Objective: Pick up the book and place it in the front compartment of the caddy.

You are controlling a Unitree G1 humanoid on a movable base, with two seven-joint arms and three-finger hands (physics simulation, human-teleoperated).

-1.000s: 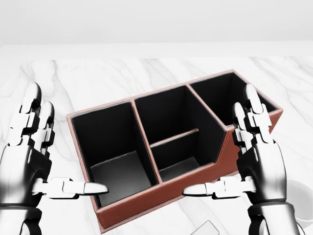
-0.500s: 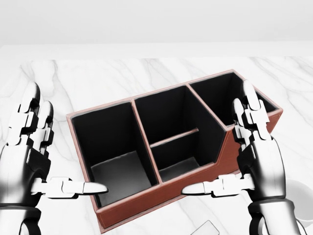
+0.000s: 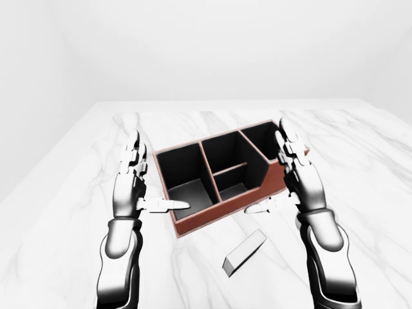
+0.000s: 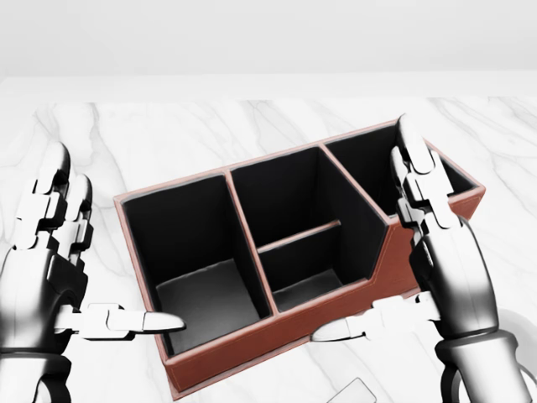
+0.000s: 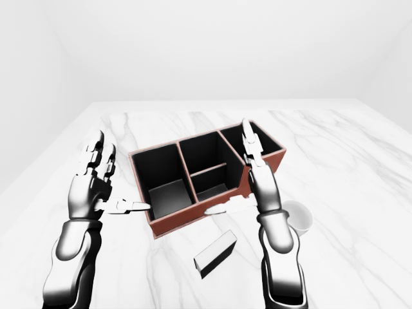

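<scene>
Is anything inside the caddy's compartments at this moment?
All visible compartments of the caddy show only dark bare floors and walls. The right hand covers part of the right-most compartment. The book lies outside on the table.

caddy (image 3: 222, 183) on table (image 3: 380, 187) | book (image 3: 244, 252) below it | cup (image 5: 298, 215) right

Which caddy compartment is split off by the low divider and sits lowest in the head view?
The small middle one, below the low red divider in the caddy. The others are full-height: a large left one and the right end one.
</scene>
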